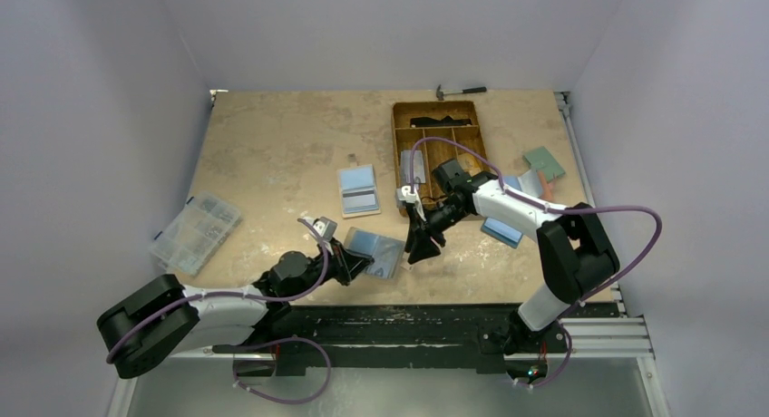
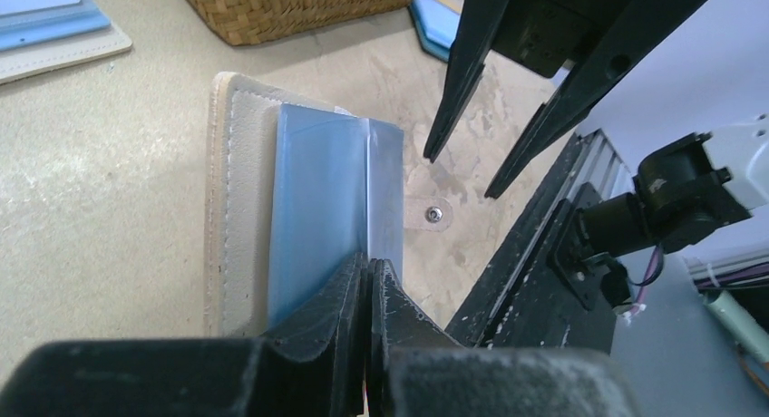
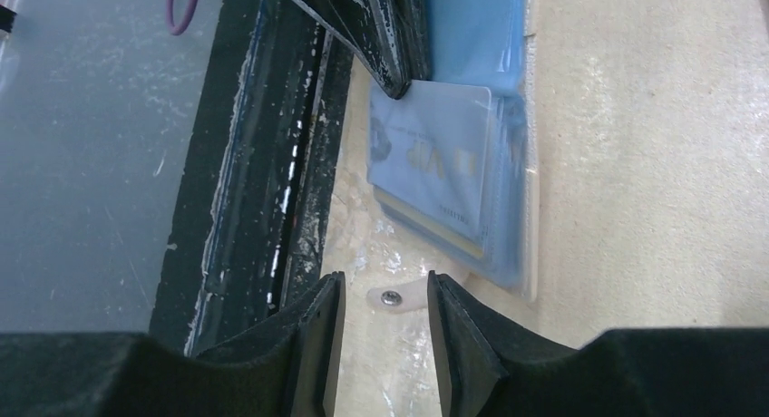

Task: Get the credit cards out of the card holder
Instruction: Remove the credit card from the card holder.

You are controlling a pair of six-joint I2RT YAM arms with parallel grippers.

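One card holder (image 1: 381,252) lies open near the 6 o'clock edge of the tabletop (image 1: 272,154) in the top view. The left gripper (image 1: 352,263) pinches it from 9 o'clock. The right gripper (image 1: 420,252) hangs just at its 3 o'clock side, jaws partly apart and empty.

In the left wrist view, the left gripper (image 2: 369,265) has its jaws clamped on the holder's blue inner face, with the right gripper (image 2: 461,177) pointing down at 1 o'clock.

In the right wrist view, the right gripper (image 3: 383,288) is parted over bare tabletop. The credit cards (image 3: 435,163) sit at 12 o'clock, in the holder's pocket.
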